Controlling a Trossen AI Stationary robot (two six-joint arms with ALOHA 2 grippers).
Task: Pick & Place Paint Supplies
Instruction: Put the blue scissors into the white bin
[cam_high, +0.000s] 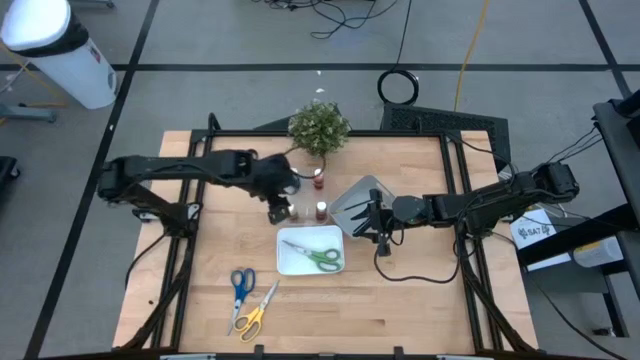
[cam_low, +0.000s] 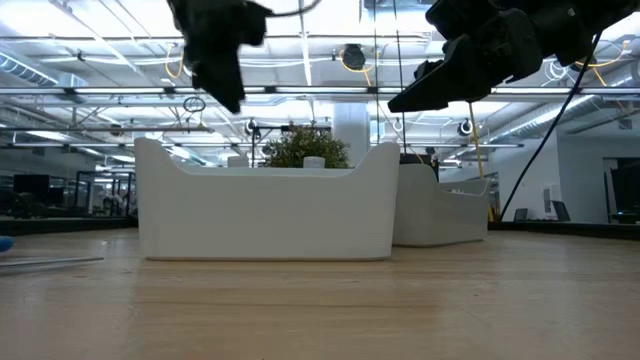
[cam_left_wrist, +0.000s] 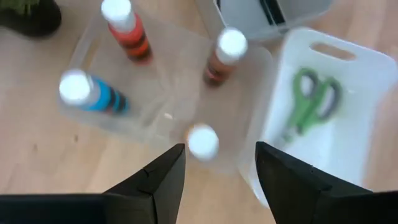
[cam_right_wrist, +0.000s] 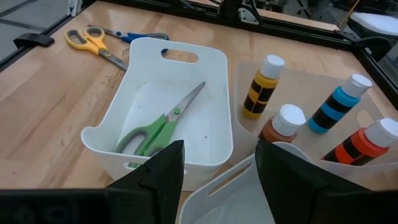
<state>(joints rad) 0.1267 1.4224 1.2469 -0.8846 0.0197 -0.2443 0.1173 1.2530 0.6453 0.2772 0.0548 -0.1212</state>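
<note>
left gripper (cam_left_wrist: 216, 167) blocks the blurred yellow bottle's (cam_left_wrist: 202, 140) body.

Whitish-capped bottle (cam_left_wrist: 202, 140) blurred, label unseen.

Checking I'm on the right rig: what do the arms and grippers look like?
Two dark, near-black jointed arms. Each ends in a gripper, left gripper and right gripper, with two flat, angular black fingers. Black cables run along the right arm. No markings can be made out.

**Scissors in tray, four bottles alongside**

Green scissors (cam_right_wrist: 163, 127) lie in the white tray (cam_right_wrist: 214, 146). Beside it, a clear tray (cam_right_wrist: 311, 84) holds yellow (cam_right_wrist: 261, 88), brown (cam_right_wrist: 281, 126), blue (cam_right_wrist: 339, 106) and red (cam_right_wrist: 365, 144) bottles. Yellow scissors (cam_right_wrist: 93, 43) and blue scissors (cam_right_wrist: 134, 36) lie on the table (cam_right_wrist: 43, 112).
</note>
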